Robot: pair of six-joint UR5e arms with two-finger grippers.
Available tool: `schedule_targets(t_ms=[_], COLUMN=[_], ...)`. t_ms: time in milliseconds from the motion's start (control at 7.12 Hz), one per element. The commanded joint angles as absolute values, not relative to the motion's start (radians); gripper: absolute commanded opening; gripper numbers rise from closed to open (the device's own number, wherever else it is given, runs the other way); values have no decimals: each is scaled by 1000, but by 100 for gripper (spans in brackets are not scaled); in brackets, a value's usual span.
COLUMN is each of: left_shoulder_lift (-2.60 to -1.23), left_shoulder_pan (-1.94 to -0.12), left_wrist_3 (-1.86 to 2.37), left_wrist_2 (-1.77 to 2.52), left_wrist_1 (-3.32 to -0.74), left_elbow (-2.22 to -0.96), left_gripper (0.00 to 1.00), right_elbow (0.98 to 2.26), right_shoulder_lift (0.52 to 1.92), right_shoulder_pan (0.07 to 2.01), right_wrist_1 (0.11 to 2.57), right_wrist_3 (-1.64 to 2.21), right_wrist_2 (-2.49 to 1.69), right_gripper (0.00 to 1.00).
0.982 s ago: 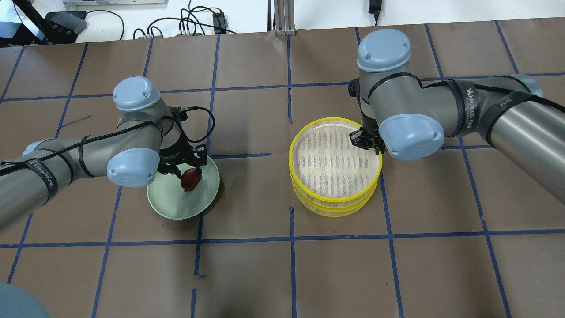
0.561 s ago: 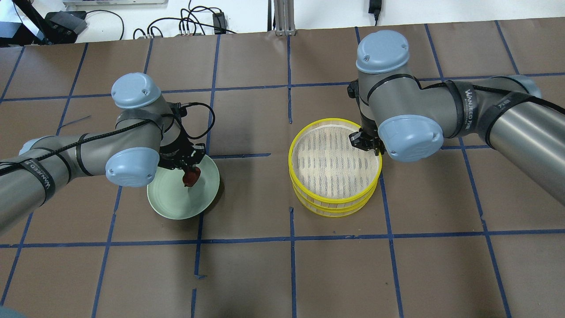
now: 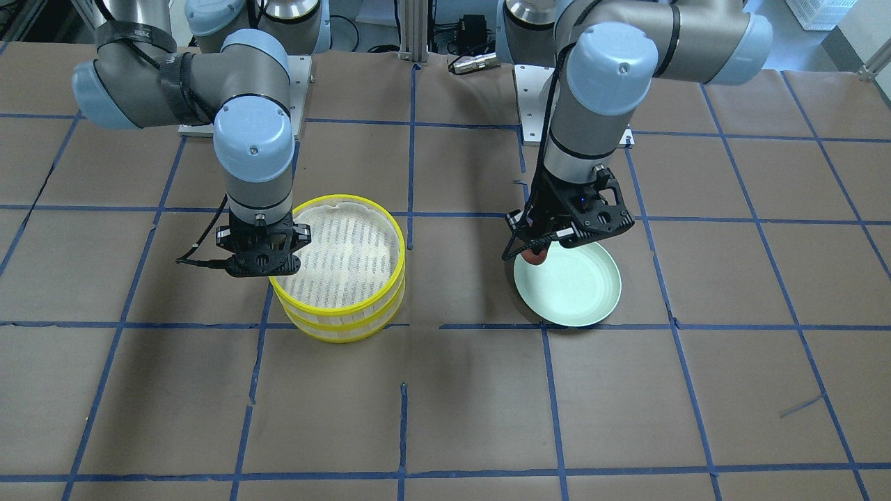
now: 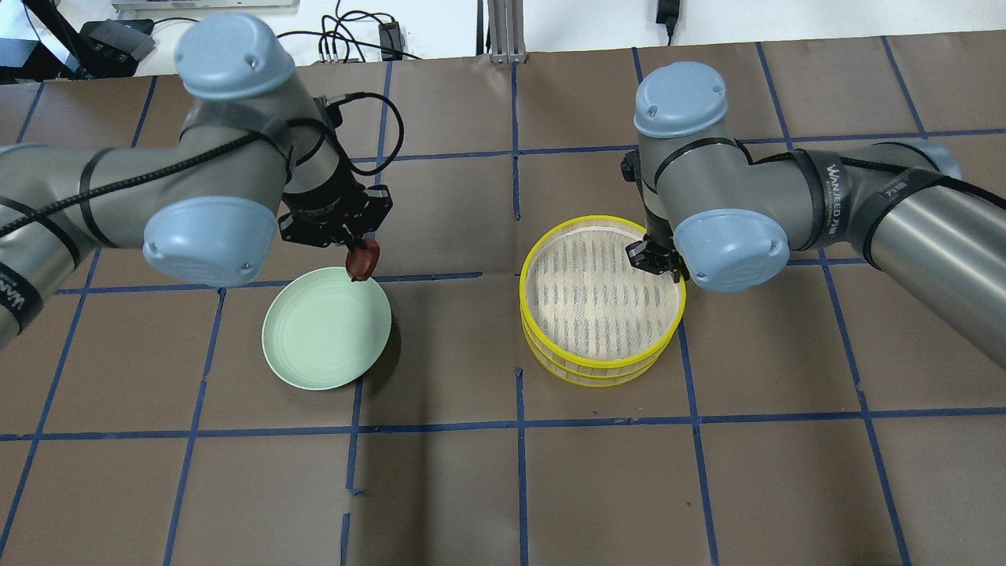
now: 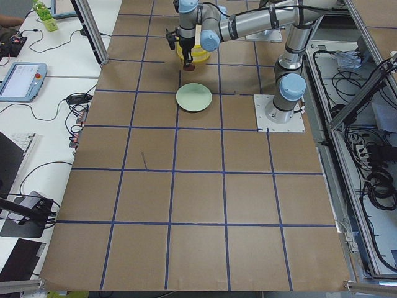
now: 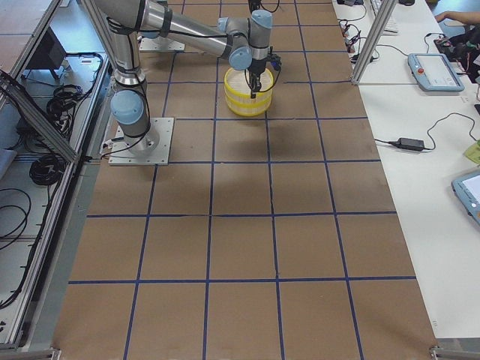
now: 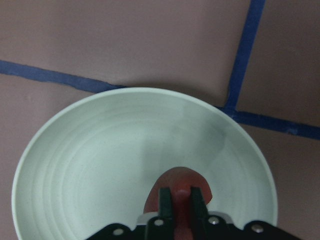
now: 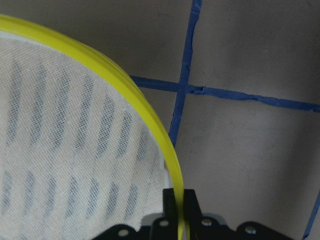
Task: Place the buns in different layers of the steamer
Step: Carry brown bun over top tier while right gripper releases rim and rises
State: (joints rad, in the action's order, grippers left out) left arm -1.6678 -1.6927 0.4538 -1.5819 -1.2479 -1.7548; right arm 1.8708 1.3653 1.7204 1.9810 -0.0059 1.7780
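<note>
The reddish-brown bun (image 4: 364, 262) is pinched between the fingers of the left tool (image 7: 181, 199) and is held in the air over the pale green plate (image 4: 314, 354), clear of its surface. The two steamer trays are stacked on the tabletop (image 4: 707, 472), with the top tray (image 4: 601, 219) seated on the lower tray (image 4: 597, 379). The right tool (image 8: 179, 201) is clamped on the yellow rim of the top tray, one finger inside and one outside. A white striped liner (image 4: 597, 291) is spread across the top tray.

2 steamer layers (image 4: 597, 371) stacked R of plate (image 4: 322, 338), bun (image 4: 364, 261) over plate's far edge
</note>
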Motion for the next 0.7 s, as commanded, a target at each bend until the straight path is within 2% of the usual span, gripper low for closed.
schedule_targets(t_ms=[0,281,561], left_shoulder_lift=[-1670,-1681,-1704], left_shoulder_pan=[-1750,-1753,-1791], left_wrist_3=[546,561,627], left_wrist_2=[-1575,-1572,-1557], left_wrist_1=[-1328,-1316,-1307], left_elbow=[-1666,-1666,-1654], left_gripper=[0,0,1], right_elbow=[1867,1835,1697], right_shoulder_lift=[1365,1405,1465], right_shoulder_pan=[1720,1703,1646], right_wrist_1=[1980,1971,1783], right_wrist_3=[-6,-6,-5], right_wrist_2=[1776,1754,1640], right_gripper=[99,100,99])
